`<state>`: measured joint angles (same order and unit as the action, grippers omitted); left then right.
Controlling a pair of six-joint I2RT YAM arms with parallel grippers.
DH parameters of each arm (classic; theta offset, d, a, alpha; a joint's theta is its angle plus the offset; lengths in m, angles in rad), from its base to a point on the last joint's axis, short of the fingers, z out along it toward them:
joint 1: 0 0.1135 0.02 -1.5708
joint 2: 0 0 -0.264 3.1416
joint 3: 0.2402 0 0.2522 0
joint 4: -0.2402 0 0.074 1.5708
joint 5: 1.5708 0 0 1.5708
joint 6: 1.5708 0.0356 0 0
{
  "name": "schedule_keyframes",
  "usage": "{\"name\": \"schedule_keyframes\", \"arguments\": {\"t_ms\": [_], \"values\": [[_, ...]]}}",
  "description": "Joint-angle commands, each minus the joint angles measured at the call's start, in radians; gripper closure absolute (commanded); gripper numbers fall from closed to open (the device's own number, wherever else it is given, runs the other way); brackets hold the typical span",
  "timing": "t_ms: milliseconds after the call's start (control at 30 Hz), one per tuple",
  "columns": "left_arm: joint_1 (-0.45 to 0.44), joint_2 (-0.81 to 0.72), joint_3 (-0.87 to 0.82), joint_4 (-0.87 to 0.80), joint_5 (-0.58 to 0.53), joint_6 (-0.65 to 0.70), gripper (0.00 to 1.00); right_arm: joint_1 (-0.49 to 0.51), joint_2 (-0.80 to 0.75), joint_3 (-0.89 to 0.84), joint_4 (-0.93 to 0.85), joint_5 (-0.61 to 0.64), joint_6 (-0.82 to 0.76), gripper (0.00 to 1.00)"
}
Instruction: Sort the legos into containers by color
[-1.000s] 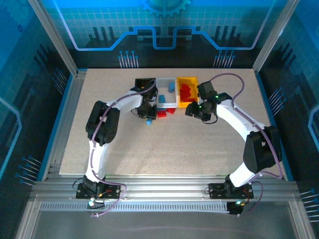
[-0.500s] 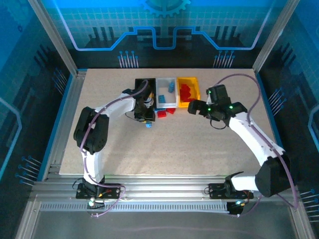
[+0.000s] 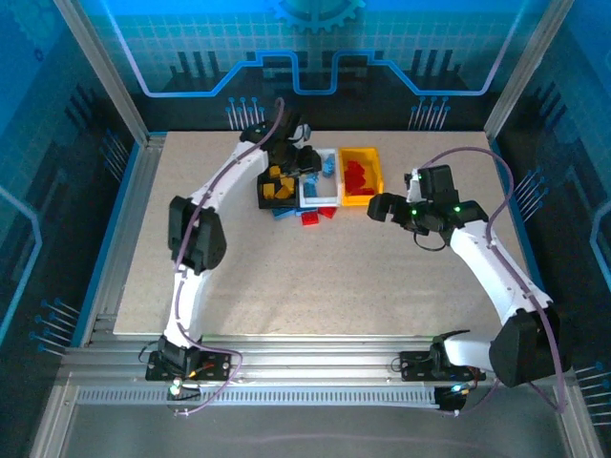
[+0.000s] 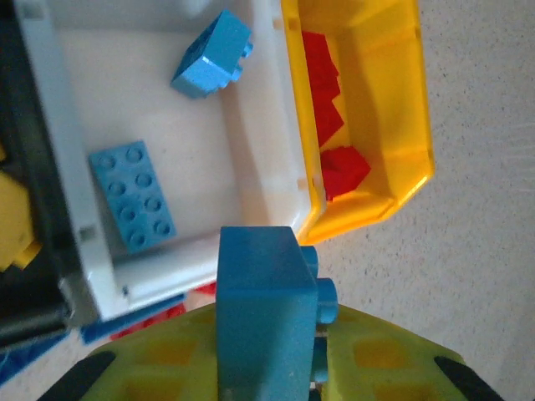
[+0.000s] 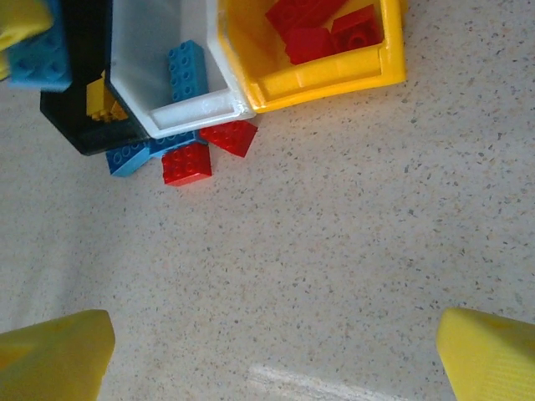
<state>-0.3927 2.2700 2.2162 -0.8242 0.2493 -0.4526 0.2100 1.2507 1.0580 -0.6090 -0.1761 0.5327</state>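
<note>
Three bins stand side by side at 12 o'clock on the table [image 3: 239,277]: left bin [image 3: 261,198], middle bin [image 3: 320,200], right bin [image 3: 361,199], neighbours touching. Several bricks lie in the left bin, two bricks [image 4: 132,196] lie apart in the middle bin, and a heap of bricks [image 3: 358,176] fills the right bin. Loose bricks [image 3: 310,218] lie on the table at 6 o'clock of the left and middle bins. The left tool [image 3: 305,162] hangs over the middle bin, the held brick [image 4: 267,317] between its fingers. The right tool [image 3: 374,207] sits at 4 o'clock of the right bin.
</note>
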Motion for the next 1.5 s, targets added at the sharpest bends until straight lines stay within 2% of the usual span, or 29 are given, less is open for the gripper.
{"name": "schedule_keyframes", "arguments": {"t_ms": [0, 133, 267, 333, 367, 533, 667, 733, 800, 933, 1033, 1233, 1333, 1467], "values": [[0.009, 0.123, 0.131, -0.088, 0.015, -0.03, 0.8, 0.02, -0.06, -0.01, -0.062, -0.019, -0.024, 0.0], [0.027, 0.204, 0.223, -0.086, 0.002, -0.043, 0.79, 0.028, -0.115, -0.029, -0.098, -0.002, -0.022, 0.0], [0.049, 0.221, 0.229, -0.062, 0.011, -0.066, 0.74, 0.028, -0.149, -0.061, -0.113, 0.014, -0.014, 0.0], [0.054, 0.219, 0.231, -0.056, 0.018, -0.061, 0.61, 0.028, -0.149, -0.084, -0.103, 0.002, 0.002, 0.0], [0.055, 0.217, 0.231, -0.057, 0.018, -0.059, 0.58, 0.028, -0.141, -0.096, -0.097, -0.005, 0.012, 0.0], [0.055, 0.177, 0.218, -0.078, 0.025, -0.044, 0.46, 0.044, -0.024, -0.115, -0.058, -0.032, 0.043, 0.03], [0.056, 0.099, 0.156, -0.092, 0.014, -0.022, 0.42, 0.072, 0.113, -0.065, -0.004, -0.032, 0.064, 0.11], [0.057, 0.033, 0.083, -0.086, 0.007, -0.013, 0.41, 0.092, 0.192, -0.022, 0.012, -0.014, 0.094, 0.19], [0.057, -0.04, -0.015, -0.075, 0.0, -0.008, 0.41, 0.105, 0.28, 0.025, 0.026, -0.009, 0.125, 0.33], [0.057, -0.23, -0.321, -0.016, -0.021, -0.011, 0.41, 0.128, 0.426, 0.114, 0.081, -0.001, 0.182, 0.58], [0.057, -0.363, -0.554, 0.04, -0.04, -0.016, 0.41, 0.137, 0.51, 0.165, 0.107, 0.021, 0.215, 0.73], [0.059, -0.493, -0.836, 0.091, -0.073, -0.011, 0.39, 0.154, 0.648, 0.27, 0.117, 0.041, 0.234, 0.79], [0.076, -0.496, -0.887, 0.116, -0.097, 0.003, 0.32, 0.16, 0.69, 0.316, 0.109, 0.078, 0.233, 0.78], [0.127, -0.448, -0.898, 0.143, -0.076, 0.002, 0.29, 0.158, 0.751, 0.37, 0.101, 0.118, 0.231, 0.78]]}}
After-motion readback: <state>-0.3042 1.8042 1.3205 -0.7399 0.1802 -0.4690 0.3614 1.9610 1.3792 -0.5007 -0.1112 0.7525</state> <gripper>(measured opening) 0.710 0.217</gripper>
